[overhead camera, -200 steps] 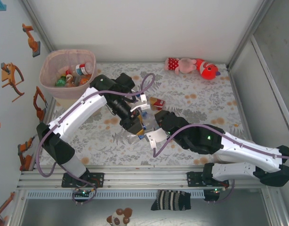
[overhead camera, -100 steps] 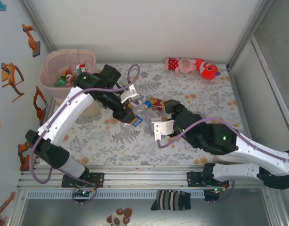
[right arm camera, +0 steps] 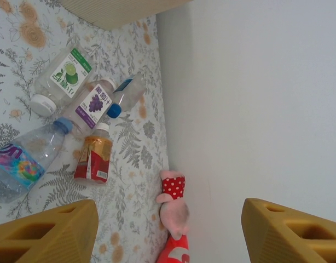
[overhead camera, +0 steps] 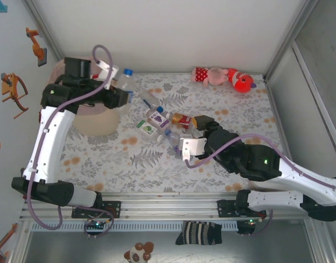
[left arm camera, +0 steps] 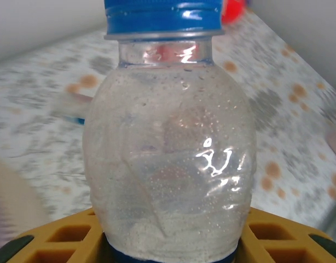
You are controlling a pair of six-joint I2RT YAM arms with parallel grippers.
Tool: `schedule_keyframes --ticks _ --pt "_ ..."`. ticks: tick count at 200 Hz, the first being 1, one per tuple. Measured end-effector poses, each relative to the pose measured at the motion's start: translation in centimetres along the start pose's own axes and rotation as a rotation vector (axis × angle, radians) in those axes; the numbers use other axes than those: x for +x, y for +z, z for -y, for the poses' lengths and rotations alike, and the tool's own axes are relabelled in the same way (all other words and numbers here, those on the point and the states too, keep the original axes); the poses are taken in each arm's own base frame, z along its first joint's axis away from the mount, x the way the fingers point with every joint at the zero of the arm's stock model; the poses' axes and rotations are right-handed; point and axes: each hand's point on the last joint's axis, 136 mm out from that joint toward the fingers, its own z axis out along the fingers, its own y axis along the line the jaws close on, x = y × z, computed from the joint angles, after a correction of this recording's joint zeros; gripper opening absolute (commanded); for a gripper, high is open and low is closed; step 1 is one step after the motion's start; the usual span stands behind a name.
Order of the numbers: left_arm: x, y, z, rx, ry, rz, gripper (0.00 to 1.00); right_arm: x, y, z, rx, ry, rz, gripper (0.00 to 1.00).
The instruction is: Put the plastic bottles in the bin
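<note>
A second ago both grippers were high over the middle of the worktop, above the lying bottles. Since then the left gripper has risen to the far-left corner. It is clamped on a clear plastic bottle with a blue ribbed cap. That bottle now hangs just beside the right side of the pale pink plastic bin, in the same corner. Whether it is past the rim I cannot tell.

The right gripper has opened up. Its yellow honeycomb fingers stand wide apart with nothing between them.

The held bottle is rounded, thin-walled and beaded with droplets inside.

Five bottles lie on the flower-printed mat near the worktop's middle:
- a squarish clear one with a lime label
- a clear one with a grape label
- a small clear one with a blue cap
- a brown one with a red label
- a crinkled clear one with a rainbow label

A pink-and-red plush toy lies at the far edge.
</note>
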Motion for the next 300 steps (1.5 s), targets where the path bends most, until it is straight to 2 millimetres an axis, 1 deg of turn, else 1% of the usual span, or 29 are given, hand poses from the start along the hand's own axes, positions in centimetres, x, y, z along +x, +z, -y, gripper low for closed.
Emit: schedule_keyframes --ticks 31,45,60,77,94,113,127,169,202,226,250,271,285,300 --pt "-2.5 -3.5 -5.7 -0.204 -0.079 0.086 0.45 0.0 0.1 0.4 0.012 0.043 0.001 0.69" --pt "-3.0 -4.6 -8.1 -0.28 -0.114 0.102 0.45 0.0 0.1 0.6 0.022 0.066 0.001 0.69" --pt "-2.8 -5.4 -10.9 -0.353 -0.161 0.093 0.45 0.1 0.2 0.9 0.032 0.09 -0.001 0.7" --pt "-2.4 -5.7 -14.0 -0.417 -0.213 0.069 0.44 0.2 0.4 1.1 0.037 0.109 -0.006 0.7" --pt "-1.9 -5.4 -16.6 -0.459 -0.258 0.032 0.44 0.2 0.7 1.1 0.038 0.117 -0.012 0.7" --pt "-1.4 -4.8 -18.8 -0.484 -0.294 -0.016 0.44 0.2 1.0 1.0 0.036 0.123 -0.017 0.7" --pt "-0.6 -4.1 -20.2 -0.5 -0.32 -0.069 0.44 0.2 1.1 1.0 0.033 0.122 -0.02 0.7" --pt "3.8 -2.5 -22.8 -0.545 -0.398 -0.25 0.44 0.5 1.5 0.5 0.025 0.119 -0.029 0.7" --pt "5.7 -1.6 -24.1 -0.551 -0.433 -0.324 0.44 0.7 1.9 -0.1 0.012 0.115 -0.036 0.7" --pt "7.1 -0.1 -24.7 -0.533 -0.455 -0.38 0.44 1.1 2.1 -0.4 0.006 0.118 -0.046 0.7" --pt "9.1 1.8 -25.3 -0.505 -0.487 -0.454 0.44 1.3 2.3 -0.5 0.004 0.127 -0.053 0.7" --pt "9.8 2.5 -25.6 -0.494 -0.501 -0.477 0.45 1.6 2.5 -0.6 0.007 0.141 -0.063 0.7" --pt "9.8 2.6 -25.6 -0.492 -0.503 -0.476 0.47 1.8 2.7 -0.7 0.005 0.144 -0.068 0.7" --pt "9.8 2.6 -25.7 -0.493 -0.506 -0.473 0.53 2.0 2.8 -0.7 0.005 0.15 -0.075 0.7"
